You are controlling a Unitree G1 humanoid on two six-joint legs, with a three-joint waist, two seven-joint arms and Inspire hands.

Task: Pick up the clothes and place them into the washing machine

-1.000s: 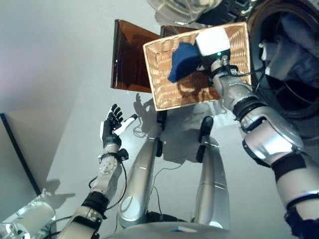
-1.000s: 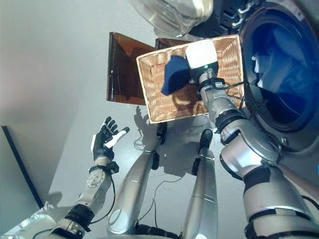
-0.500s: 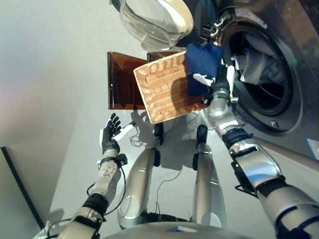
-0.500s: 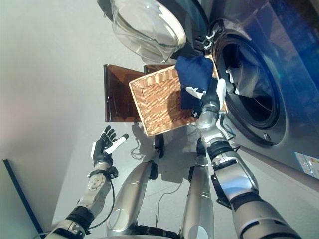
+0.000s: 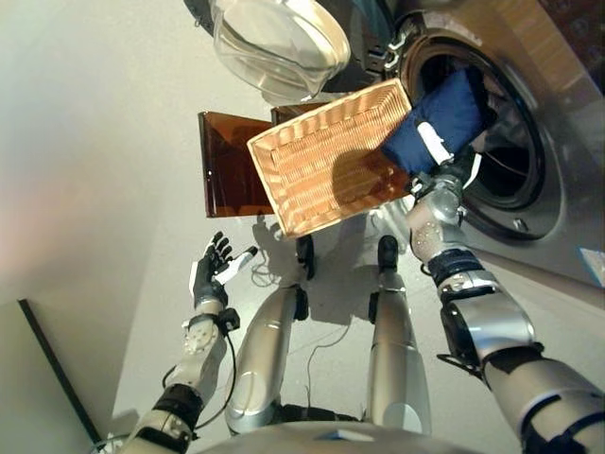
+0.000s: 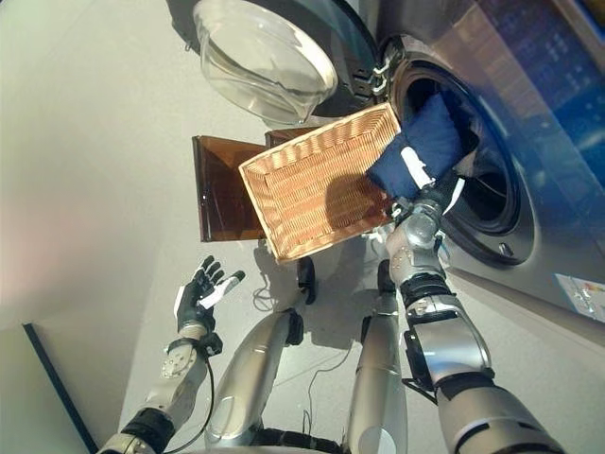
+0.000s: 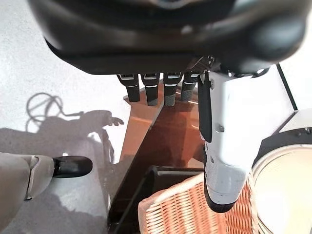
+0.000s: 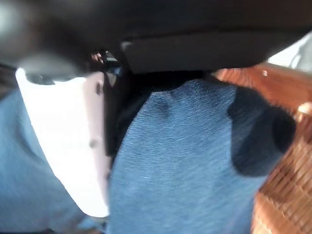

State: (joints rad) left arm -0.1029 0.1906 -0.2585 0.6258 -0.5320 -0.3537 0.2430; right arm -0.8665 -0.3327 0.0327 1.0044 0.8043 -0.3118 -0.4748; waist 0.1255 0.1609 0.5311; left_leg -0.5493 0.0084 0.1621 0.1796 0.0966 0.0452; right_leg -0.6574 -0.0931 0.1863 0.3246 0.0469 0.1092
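Observation:
My right hand [image 5: 437, 159] is shut on a dark blue cloth [image 5: 437, 120], held up at the rim of the washing machine's round opening [image 5: 515, 142]. The cloth's upper end reaches into the dark drum. Up close in the right wrist view, the blue cloth [image 8: 180, 161] fills the frame beside the white thumb [image 8: 63, 136]. A wicker basket [image 5: 326, 156] sits just left of the cloth and shows nothing inside. My left hand [image 5: 212, 268] hangs low at the left, open and holding nothing, its fingers [image 7: 156, 90] straight.
The machine's glass door [image 5: 279, 43] stands swung open above the basket. A brown translucent panel [image 5: 227, 165] stands behind the basket. Pale cloth [image 6: 456, 192] shows inside the drum, behind the blue cloth.
My right hand has carried the blue cloth up and to the right, from over the basket to the drum's mouth. The camera has shifted. My left hand has stayed open.

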